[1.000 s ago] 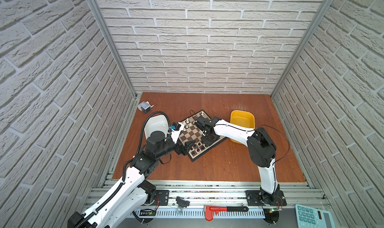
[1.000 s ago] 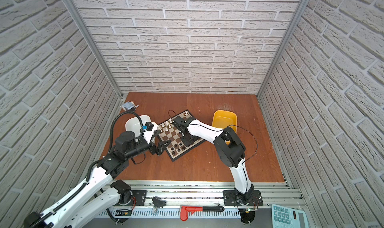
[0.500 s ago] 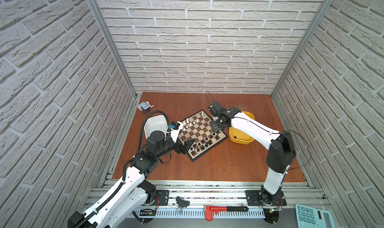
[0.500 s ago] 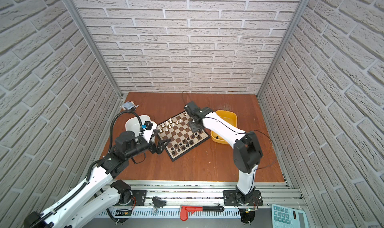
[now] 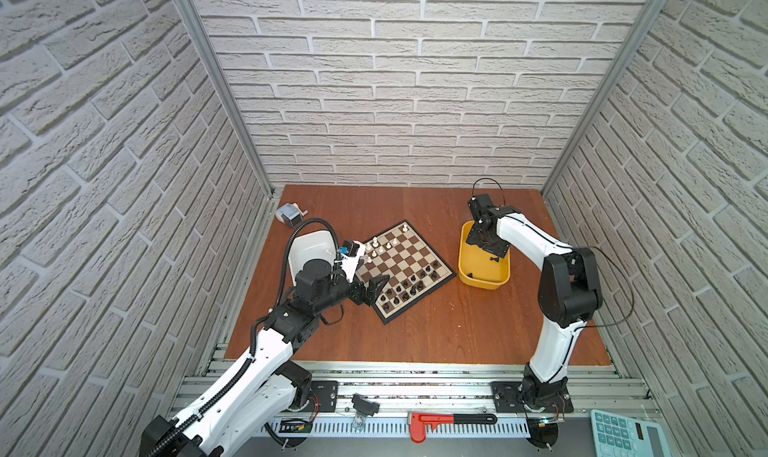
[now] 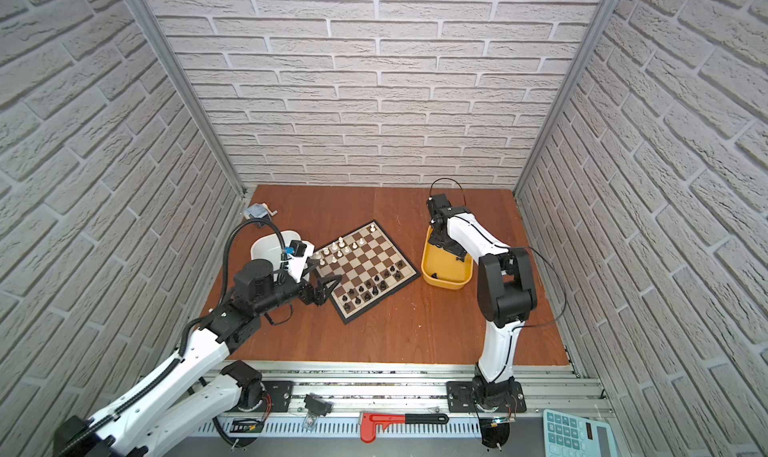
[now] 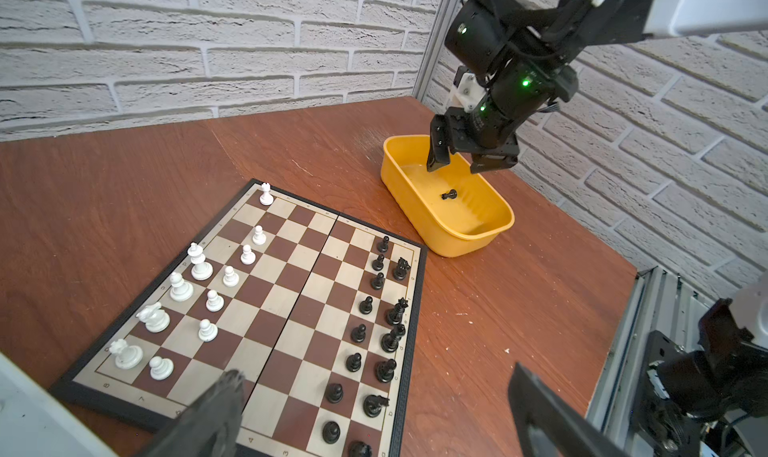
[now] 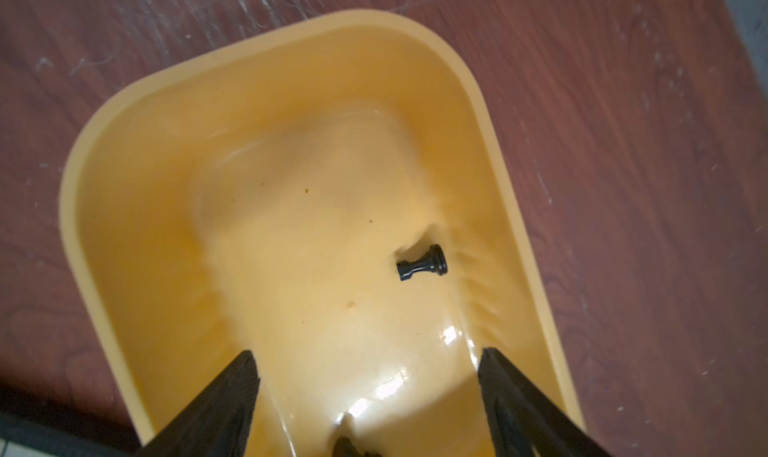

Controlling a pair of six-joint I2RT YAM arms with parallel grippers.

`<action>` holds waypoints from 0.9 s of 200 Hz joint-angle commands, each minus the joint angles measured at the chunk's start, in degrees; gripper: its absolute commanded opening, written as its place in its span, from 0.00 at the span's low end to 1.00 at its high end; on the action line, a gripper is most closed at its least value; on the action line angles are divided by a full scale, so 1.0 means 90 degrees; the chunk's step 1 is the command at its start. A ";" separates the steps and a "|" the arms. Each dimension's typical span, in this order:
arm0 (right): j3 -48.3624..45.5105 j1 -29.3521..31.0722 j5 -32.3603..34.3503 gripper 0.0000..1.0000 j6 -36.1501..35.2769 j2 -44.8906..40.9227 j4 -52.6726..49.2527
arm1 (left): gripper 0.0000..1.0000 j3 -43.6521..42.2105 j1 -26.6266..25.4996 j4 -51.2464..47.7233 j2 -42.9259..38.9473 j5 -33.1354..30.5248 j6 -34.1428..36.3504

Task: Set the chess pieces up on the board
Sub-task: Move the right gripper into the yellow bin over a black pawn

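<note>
The board [image 5: 405, 263] lies turned at an angle in the middle of the table. White chess pieces [image 7: 199, 263] stand along its far-left side and black ones [image 7: 365, 305] along its near-right side. My left gripper [image 7: 376, 371] hangs open and empty over the board's near corner. My right gripper [image 8: 368, 353] is open above the yellow tub [image 8: 83, 151], holding nothing. One black piece [image 8: 422, 263] lies on its side on the tub floor. A second dark piece [image 8: 353, 446] shows partly at the edge of the right wrist view.
A white tub [image 5: 309, 247] sits left of the board, behind my left wrist. A small grey device [image 5: 289, 214] rests at the back-left corner. A red clamp [image 5: 449, 421] and a calculator [image 5: 623, 434] lie off the table in front.
My right gripper left the board, swung right to above the yellow tub, and opened. The left arm has stayed still.
</note>
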 commanded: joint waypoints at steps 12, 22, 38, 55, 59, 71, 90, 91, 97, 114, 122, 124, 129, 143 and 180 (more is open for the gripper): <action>-0.0408 -0.0436 -0.0471 0.82 0.1885 -0.0336 0.0052 | 0.98 0.0081 0.0052 0.0475 -0.0038 0.0127 -0.0039; -0.0746 -0.0584 -0.0737 0.76 0.2170 -0.0472 0.0420 | 0.98 0.0071 0.0055 0.0489 -0.0040 0.0140 -0.0042; -0.0870 -0.0716 -0.0948 0.72 0.2372 -0.0440 0.0635 | 0.98 0.0081 0.0064 0.0477 -0.0038 0.0160 -0.0017; -0.0847 -0.0752 -0.1022 0.72 0.2465 -0.0330 0.0734 | 0.98 0.0081 0.0067 0.0481 -0.0052 0.0173 -0.0011; -0.0871 -0.0773 -0.1058 0.72 0.2509 -0.0307 0.0758 | 0.99 0.0078 0.0074 0.0479 -0.0053 0.0178 -0.0008; -0.0930 -0.0832 -0.1244 0.70 0.2625 -0.0248 0.0915 | 0.99 0.0071 0.0066 0.0497 -0.0057 0.0170 -0.0004; -0.0981 -0.0864 -0.1487 0.64 0.2737 -0.0164 0.1196 | 0.98 0.0045 0.0076 0.0539 -0.0038 0.0187 -0.0030; -0.0969 -0.0862 -0.1489 0.64 0.2737 -0.0155 0.1196 | 0.98 0.0045 0.0076 0.0543 -0.0038 0.0193 -0.0026; -0.0906 -0.0861 -0.1497 0.63 0.2781 -0.0100 0.1161 | 0.98 0.0042 0.0080 0.0556 -0.0038 0.0189 -0.0040; -0.0907 -0.0880 -0.1525 0.60 0.2896 -0.0034 0.1197 | 0.98 0.0042 0.0085 0.0562 -0.0044 0.0202 -0.0057; -0.0885 -0.0894 -0.1514 0.59 0.2921 -0.0005 0.1172 | 0.99 0.0028 0.0079 0.0575 -0.0038 0.0193 -0.0057; -0.0877 -0.0890 -0.1513 0.58 0.2929 0.0006 0.1156 | 0.98 0.0024 0.0078 0.0569 -0.0045 0.0189 -0.0061; -0.0853 -0.0894 -0.1503 0.58 0.2949 0.0033 0.1109 | 0.99 0.0023 0.0080 0.0569 -0.0047 0.0188 -0.0064; -0.0851 -0.0918 -0.1524 0.58 0.3028 0.0084 0.1101 | 0.98 0.0017 0.0077 0.0613 -0.0057 0.0178 -0.0070; -0.0877 -0.0981 -0.1529 0.54 0.3313 0.0219 0.1127 | 0.99 -0.0030 0.0088 0.0746 -0.0038 0.0227 -0.0173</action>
